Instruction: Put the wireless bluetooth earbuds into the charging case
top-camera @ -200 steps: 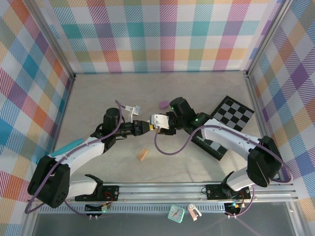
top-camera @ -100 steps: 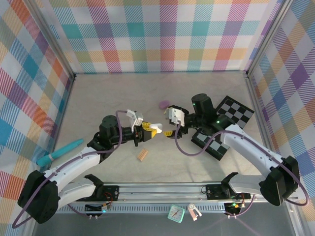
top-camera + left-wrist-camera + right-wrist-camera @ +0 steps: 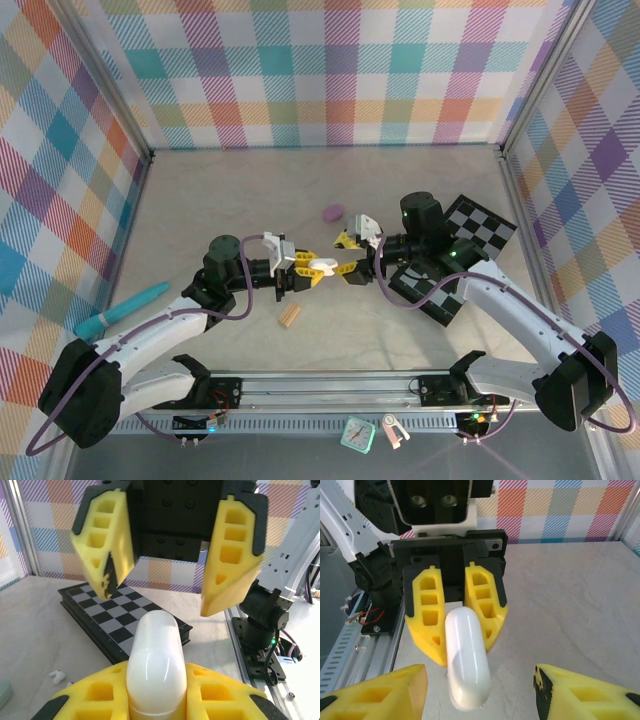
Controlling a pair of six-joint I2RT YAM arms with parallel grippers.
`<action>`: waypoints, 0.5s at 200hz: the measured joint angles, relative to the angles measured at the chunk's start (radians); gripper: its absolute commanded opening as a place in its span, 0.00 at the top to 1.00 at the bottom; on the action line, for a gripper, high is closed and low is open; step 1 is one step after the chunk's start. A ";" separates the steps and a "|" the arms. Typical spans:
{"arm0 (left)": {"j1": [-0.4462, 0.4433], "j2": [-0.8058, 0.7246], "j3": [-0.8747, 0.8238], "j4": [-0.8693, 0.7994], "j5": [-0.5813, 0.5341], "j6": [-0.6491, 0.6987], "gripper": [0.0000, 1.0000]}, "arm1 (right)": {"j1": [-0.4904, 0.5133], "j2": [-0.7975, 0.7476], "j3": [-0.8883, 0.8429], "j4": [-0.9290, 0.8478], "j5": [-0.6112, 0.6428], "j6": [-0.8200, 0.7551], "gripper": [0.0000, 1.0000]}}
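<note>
A white pill-shaped charging case (image 3: 323,266) hangs closed above the table, with my left gripper (image 3: 308,268) shut on its left end. In the left wrist view the case (image 3: 156,662) stands between my yellow fingers (image 3: 217,687). My right gripper (image 3: 348,256) faces it from the right, open, its tips just short of the case's free end. In the right wrist view the case (image 3: 466,660) points into the wide gap of the right gripper (image 3: 480,697) without touching either finger. One tiny white earbud (image 3: 57,675) lies on the table near the chessboard.
A black-and-white chessboard (image 3: 470,235) lies under the right arm. A purple case (image 3: 333,211) sits behind the grippers, a tan ridged block (image 3: 290,315) in front of them. A teal object (image 3: 120,312) lies far left. The metal rail (image 3: 330,385) runs along the near edge.
The right gripper let go of the case and pulled back to the right, jaws apart. The left gripper has since carried the case rightward, toward the right gripper's open jaws.
</note>
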 measured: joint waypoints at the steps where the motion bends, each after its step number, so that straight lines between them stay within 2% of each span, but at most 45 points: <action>1: 0.000 0.000 0.000 0.001 0.000 0.001 0.91 | 0.000 0.000 0.000 0.002 0.000 0.003 0.41; 35: -0.009 0.000 0.005 0.008 0.021 0.008 0.91 | 0.000 0.002 0.000 0.026 0.008 0.031 0.40; 73: -0.013 0.003 0.005 0.029 0.021 0.005 0.91 | 0.000 0.042 0.000 0.011 -0.036 0.020 0.41; 89: -0.014 0.011 0.005 0.061 0.021 -0.005 0.91 | 0.000 0.060 0.000 -0.003 -0.047 0.014 0.44; 100: -0.014 0.018 0.005 0.080 0.020 -0.014 0.91 | 0.000 0.065 0.000 -0.011 -0.053 0.010 0.53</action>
